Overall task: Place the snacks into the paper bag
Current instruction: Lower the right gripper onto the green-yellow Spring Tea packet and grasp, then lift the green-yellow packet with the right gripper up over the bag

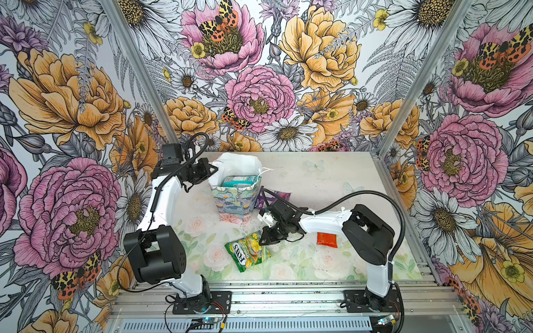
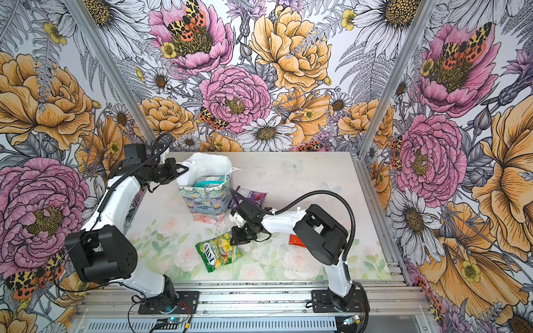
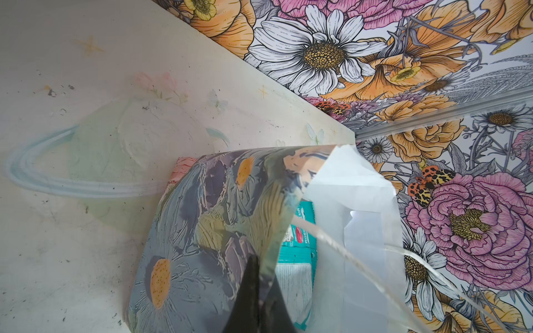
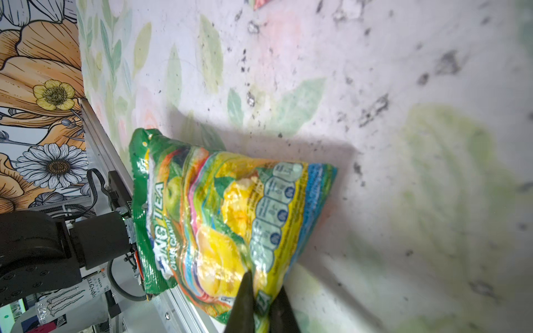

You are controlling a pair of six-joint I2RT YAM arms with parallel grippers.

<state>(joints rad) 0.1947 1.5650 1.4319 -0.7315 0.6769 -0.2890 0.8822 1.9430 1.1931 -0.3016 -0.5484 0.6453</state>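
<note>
Leftmost, the left tool (image 1: 212,170) is clenched on the left rim of the paper bag (image 1: 230,201), and its black fingertips (image 3: 253,276) pinch the printed wall at the mouth's edge. The bag stands upright at the far left of the bench (image 1: 317,178). Its mouth is open and a teal packet (image 1: 239,181) inside reaches almost to the near rim. Just beside the bag's right wall a purple packet (image 1: 276,196) lies flat, partly hidden by the right arm's wrist.

Nearer, the green-yellow packet (image 1: 247,253) marked FOX'S lies on the bench. The right tool (image 1: 264,241) is closed on its far right corner, with both fingertips (image 4: 245,299) nipping the crinkled edge. Right of that, a red sachet (image 1: 326,240) lies partly under the right forearm. Open bench surface spreads across the far right, and a narrower strip runs between the green-yellow packet and the near edge.
</note>
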